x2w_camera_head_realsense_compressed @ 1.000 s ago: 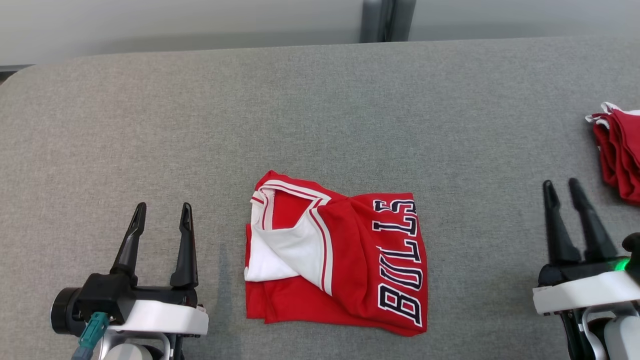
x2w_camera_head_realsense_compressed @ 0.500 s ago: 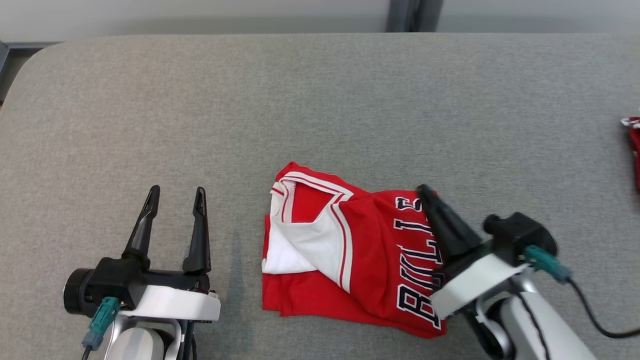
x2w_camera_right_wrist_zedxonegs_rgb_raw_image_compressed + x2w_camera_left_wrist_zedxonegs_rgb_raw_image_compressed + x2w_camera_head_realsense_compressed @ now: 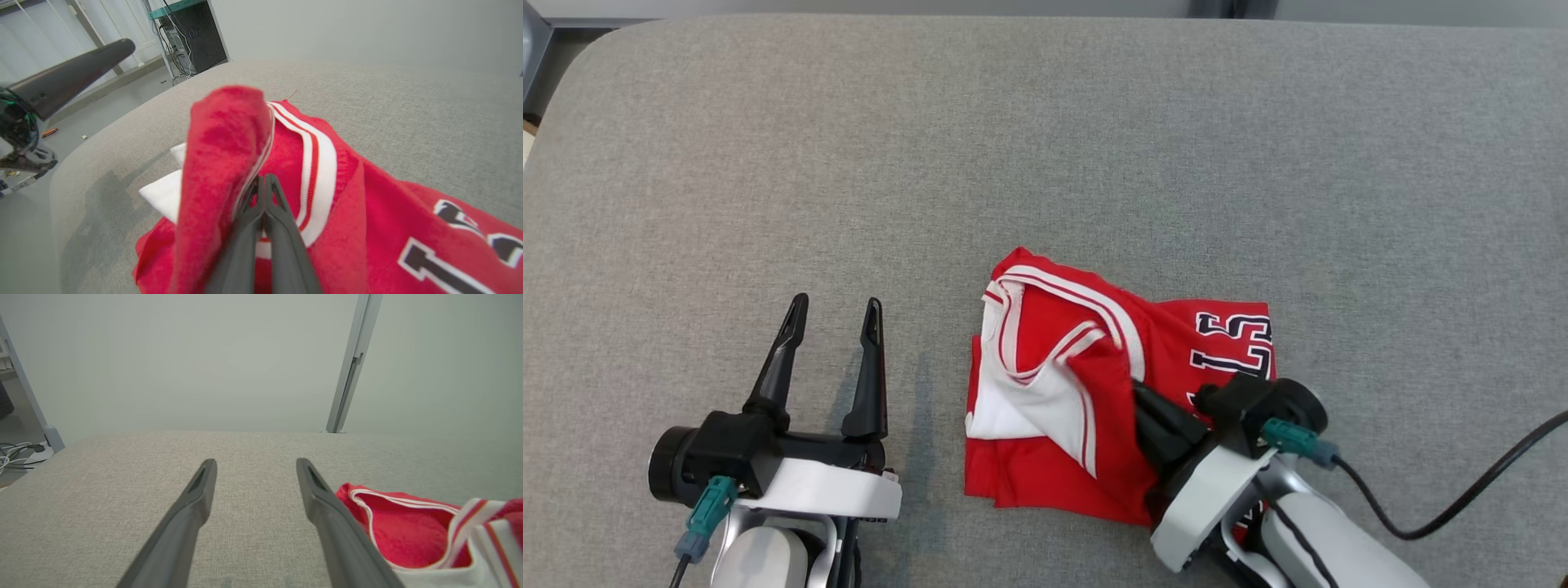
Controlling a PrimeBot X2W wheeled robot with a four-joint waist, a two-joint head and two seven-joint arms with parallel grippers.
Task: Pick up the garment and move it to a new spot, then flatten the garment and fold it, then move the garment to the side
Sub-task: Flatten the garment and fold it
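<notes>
The garment (image 3: 1045,359) is a red jersey with white trim and dark lettering, lying folded on the grey table (image 3: 768,163). My right gripper (image 3: 1137,390) comes in from the lower right over its middle. In the right wrist view the right gripper (image 3: 261,179) is shut on a raised fold of the garment (image 3: 367,212) beside the striped trim. My left gripper (image 3: 837,306) stands open left of the garment, apart from it. In the left wrist view the left gripper (image 3: 255,463) holds nothing, and the garment (image 3: 400,539) lies just right of it.
The table's rounded far-left corner (image 3: 572,49) drops to the floor. A black cable (image 3: 1462,506) trails from my right wrist across the table's right side. A metal post (image 3: 351,363) stands behind the table. A computer tower (image 3: 196,36) is on the floor beyond.
The head camera has tilted down and shifted. My right arm has swung in from the right onto the garment and shut, bunching up a fold. The left arm has stayed put.
</notes>
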